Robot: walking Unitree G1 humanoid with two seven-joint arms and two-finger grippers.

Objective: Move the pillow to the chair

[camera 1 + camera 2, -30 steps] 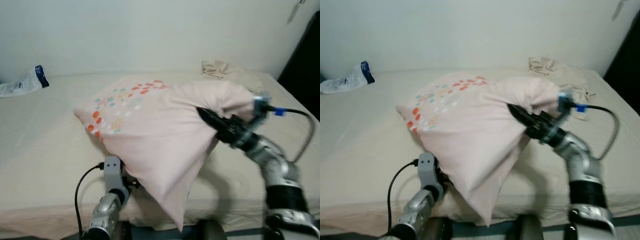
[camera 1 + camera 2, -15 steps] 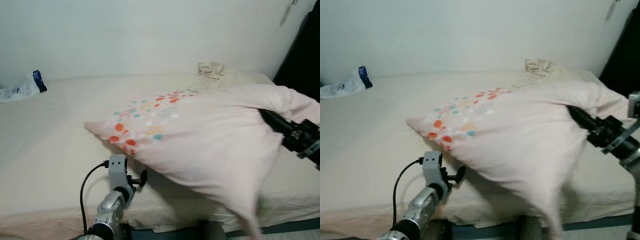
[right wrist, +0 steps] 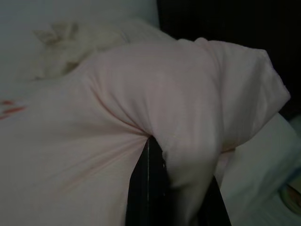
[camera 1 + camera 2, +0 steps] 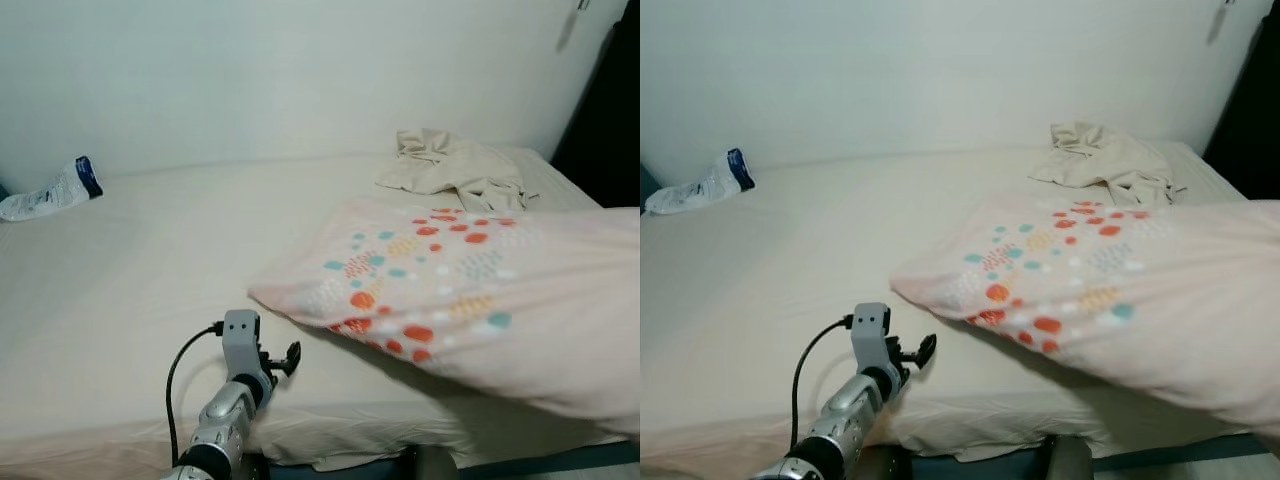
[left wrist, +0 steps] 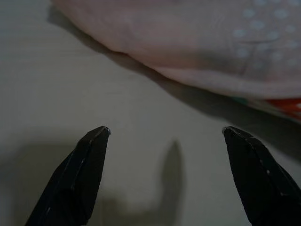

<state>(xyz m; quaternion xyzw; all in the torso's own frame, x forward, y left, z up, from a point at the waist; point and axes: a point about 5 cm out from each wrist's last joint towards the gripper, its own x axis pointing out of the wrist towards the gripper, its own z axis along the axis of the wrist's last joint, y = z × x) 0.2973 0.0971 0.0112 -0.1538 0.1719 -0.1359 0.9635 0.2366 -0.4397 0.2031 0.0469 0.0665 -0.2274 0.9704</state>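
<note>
Carry step in hand: right gripper was pinched on a fold of the pillow, which hung over the bed edge at the robot's right. Left gripper hovered wide, empty. Next: turn toward the chair, probably off-frame. Packet print was unreadable.

The pillow runs off the right edge of both eye views, so its far end is cut off. In the right wrist view the pillow's bunched fabric covers part of one finger of the right gripper. The bed is cut off at the left edge.
</note>
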